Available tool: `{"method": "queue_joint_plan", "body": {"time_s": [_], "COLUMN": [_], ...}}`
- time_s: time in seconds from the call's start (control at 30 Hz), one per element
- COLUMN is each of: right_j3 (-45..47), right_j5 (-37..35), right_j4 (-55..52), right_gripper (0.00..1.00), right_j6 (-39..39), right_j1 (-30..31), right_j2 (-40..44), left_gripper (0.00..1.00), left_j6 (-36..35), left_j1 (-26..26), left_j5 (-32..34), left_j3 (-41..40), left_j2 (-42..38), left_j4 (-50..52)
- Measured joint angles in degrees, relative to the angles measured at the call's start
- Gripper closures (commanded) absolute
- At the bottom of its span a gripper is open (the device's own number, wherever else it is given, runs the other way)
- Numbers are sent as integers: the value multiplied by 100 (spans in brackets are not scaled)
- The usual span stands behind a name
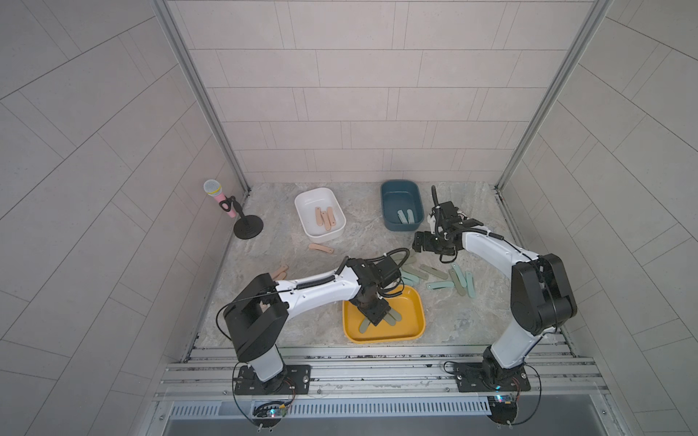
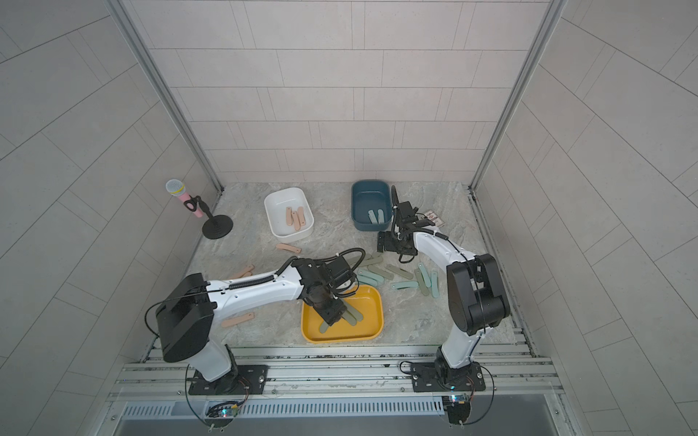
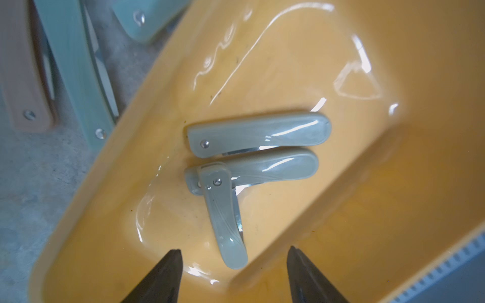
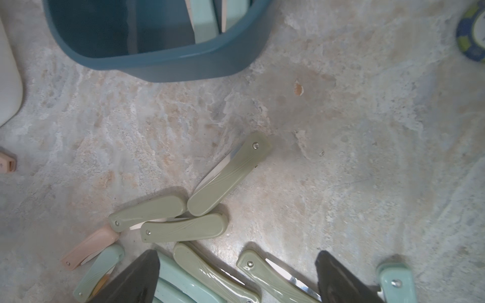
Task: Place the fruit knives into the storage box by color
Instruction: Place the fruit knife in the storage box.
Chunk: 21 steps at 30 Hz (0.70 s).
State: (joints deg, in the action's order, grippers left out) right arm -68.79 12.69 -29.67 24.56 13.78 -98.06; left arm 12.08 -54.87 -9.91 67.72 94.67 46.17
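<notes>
Marble tabletop (image 1: 370,241): yellow tray (image 3: 393,183) holds three olive knives (image 3: 258,133).

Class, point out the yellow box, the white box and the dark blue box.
yellow box (image 1: 406,317): in a top view, some bare floor inside.
white box (image 1: 311,202): in a top view, some bare floor inside.
dark blue box (image 1: 400,196): in a top view, some bare floor inside.

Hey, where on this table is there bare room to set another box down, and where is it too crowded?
Bare tabletop: between the white box and the blue box; also between the yellow box and the right arm's base. Crowded: the loose green and teal knives between the yellow box and the blue box, some overlapping.
</notes>
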Motion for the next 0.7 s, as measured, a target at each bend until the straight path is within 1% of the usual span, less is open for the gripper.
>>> {"method": "queue_joint_plan", "body": {"time_s": [0.1,0.17,0.23,0.3,0.43,0.57,0.7], "right_j3": [-105,-258,-426,-625,-931,-1029,-1150], "right_j5": [-52,-83,-105,-131,-197,-284,-385], "right_j4": [-59,-59,-59,-59,-61,-66,-85], "right_gripper": [18,22,23,23,25,29,33], "right_j6": [85,142,208,262,289,310,382], "right_j1": [46,101,170,254,367,393,393], "right_j2": [-219,-435,-662,-909,-1290,-1513,-1672], "left_gripper": [9,4,0,0,0,0,0], "left_j6": [127,205,260,299,315,345,352], "left_j1": [396,680,946,1191,1482,1663,1731], "left_j5": [-177,-306,-433,-535,-704,-748,-772], "left_j3": [236,404,549,621,616,595,595], "left_j2": [-232,-343,-382,-372,-295,-240,-98], "left_j4": [-74,-146,-254,-363,-422,-452,-444]}}
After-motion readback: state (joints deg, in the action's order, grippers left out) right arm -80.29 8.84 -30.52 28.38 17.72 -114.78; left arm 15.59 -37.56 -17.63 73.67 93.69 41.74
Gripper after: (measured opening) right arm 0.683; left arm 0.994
